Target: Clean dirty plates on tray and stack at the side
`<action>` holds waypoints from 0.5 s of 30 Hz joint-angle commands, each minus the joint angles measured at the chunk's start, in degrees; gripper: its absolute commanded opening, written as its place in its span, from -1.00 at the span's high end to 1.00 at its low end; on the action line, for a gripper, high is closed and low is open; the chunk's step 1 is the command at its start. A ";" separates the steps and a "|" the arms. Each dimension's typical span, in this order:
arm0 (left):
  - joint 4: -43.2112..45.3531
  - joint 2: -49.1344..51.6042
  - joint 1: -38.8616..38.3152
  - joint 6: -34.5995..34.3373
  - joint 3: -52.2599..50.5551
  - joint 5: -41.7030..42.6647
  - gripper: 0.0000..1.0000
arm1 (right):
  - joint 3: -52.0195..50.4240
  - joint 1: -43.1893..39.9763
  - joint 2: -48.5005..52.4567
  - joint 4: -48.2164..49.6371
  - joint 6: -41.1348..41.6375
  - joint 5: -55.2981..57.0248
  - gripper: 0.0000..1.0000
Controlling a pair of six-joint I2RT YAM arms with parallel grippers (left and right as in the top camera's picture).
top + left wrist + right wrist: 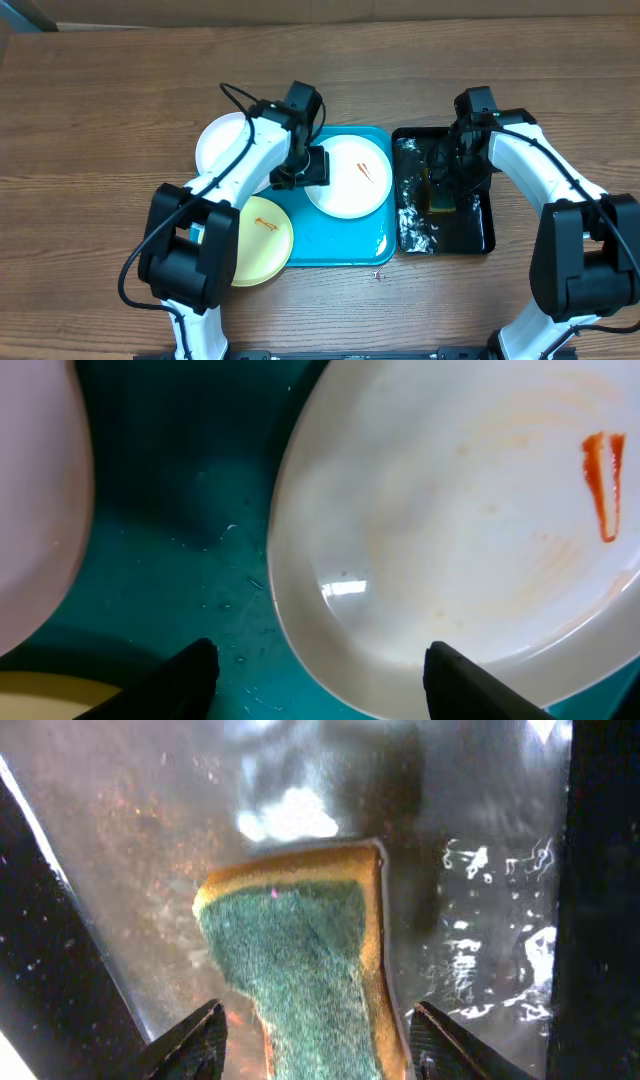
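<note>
A white plate (348, 176) with an orange-red smear lies on the turquoise tray (340, 245). In the left wrist view this plate (450, 530) shows its smear (603, 480) at the right. My left gripper (308, 166) (325, 670) is open and low over the plate's left rim, with one finger over the tray (170, 510) and one over the plate. A second white plate (222, 145) (35, 490) lies on the back left of the tray. A pale yellow plate (258, 240) with a small smear overlaps the tray's front left edge. My right gripper (447, 180) (315, 1040) is open.
A glossy black tray (470, 235), wet, stands right of the turquoise tray. A green-and-yellow sponge (440, 203) (300, 960) lies in it, between my right fingers with a gap on each side. Brown wooden table (110, 100) lies all round.
</note>
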 commanded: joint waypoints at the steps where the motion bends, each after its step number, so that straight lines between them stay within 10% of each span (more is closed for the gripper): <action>1: 1.84 1.01 -0.72 -1.92 -2.21 -1.81 -0.34 | -1.05 0.26 -0.09 1.79 0.11 0.79 -0.21; 6: 5.22 1.01 -0.68 -1.90 -4.31 -2.25 -0.32 | -2.67 0.26 -0.09 6.58 0.13 0.76 -0.11; 9: 6.12 1.01 -0.66 -1.88 -4.46 -2.27 -0.29 | -4.28 0.26 -0.09 8.50 0.13 0.57 0.72; 13: 6.40 1.01 -0.68 -1.90 -4.46 -2.27 -0.31 | -5.53 0.26 -0.09 10.12 0.15 0.50 0.48; 15: 6.60 1.01 -0.68 -1.88 -4.46 -2.29 -0.32 | -5.44 0.24 -0.11 10.91 0.13 -0.26 0.81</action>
